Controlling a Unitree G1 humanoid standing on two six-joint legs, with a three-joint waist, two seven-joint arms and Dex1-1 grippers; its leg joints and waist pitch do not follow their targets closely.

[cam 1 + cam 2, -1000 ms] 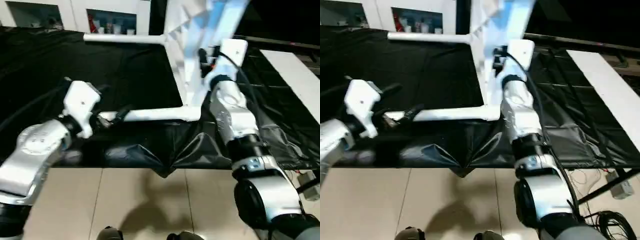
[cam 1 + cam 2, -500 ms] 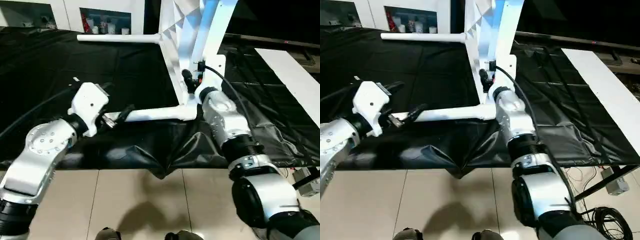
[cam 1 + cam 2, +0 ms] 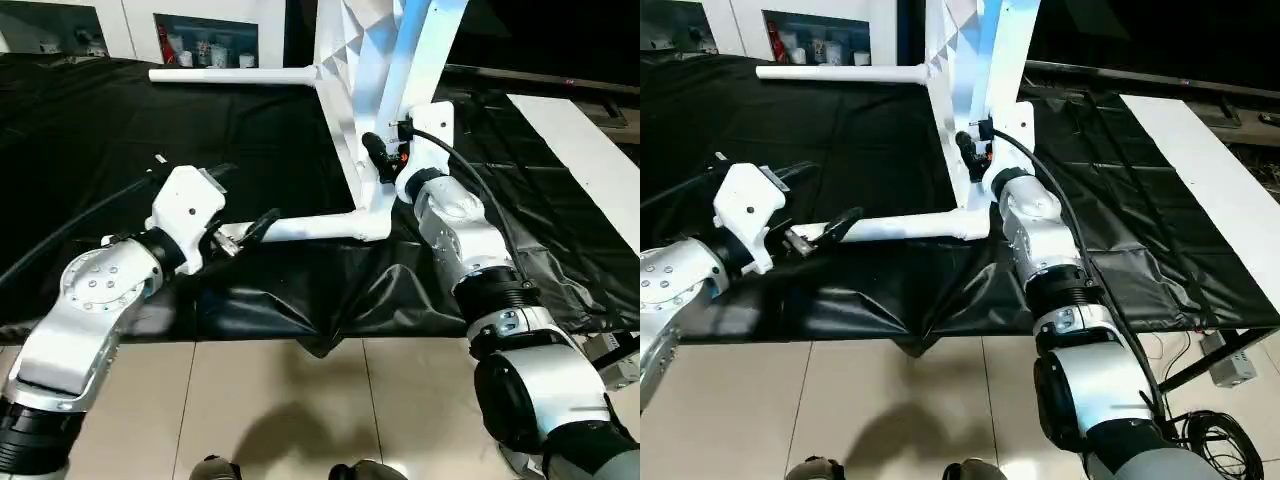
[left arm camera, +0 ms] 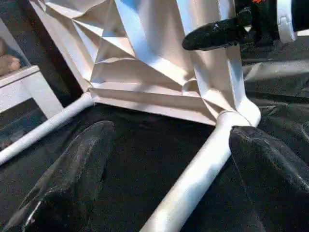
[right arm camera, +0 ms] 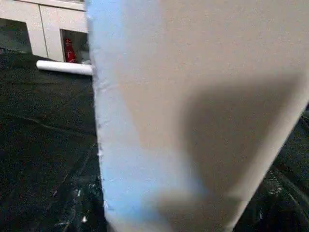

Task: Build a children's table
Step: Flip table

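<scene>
The white table top (image 3: 385, 60) stands on its edge on the black cloth, ribbed underside facing left. Two white legs sit in its corner sockets and point left: the far leg (image 3: 235, 74) and the near leg (image 3: 320, 226). My left gripper (image 3: 250, 230) is open at the near leg's free end. In the left wrist view its two black fingers (image 4: 72, 179) stand wide apart with that leg (image 4: 193, 188) running between them. My right gripper (image 3: 378, 160) is at the table top's lower edge, just above the near socket. The right wrist view looks straight onto the white panel (image 5: 203, 96).
A black cloth (image 3: 120, 130) covers the low work surface and hangs in folds over its front edge (image 3: 320, 310). A white glass-door cabinet (image 3: 205, 35) stands behind. A long white board (image 3: 585, 150) lies at the right. Tiled floor (image 3: 300, 400) is in front, with cables (image 3: 1210, 440) at the lower right.
The table top was swinging and blurred a second ago and now stands still. My right hand has come lower along its edge. My left gripper has slid a little right along the near leg.
</scene>
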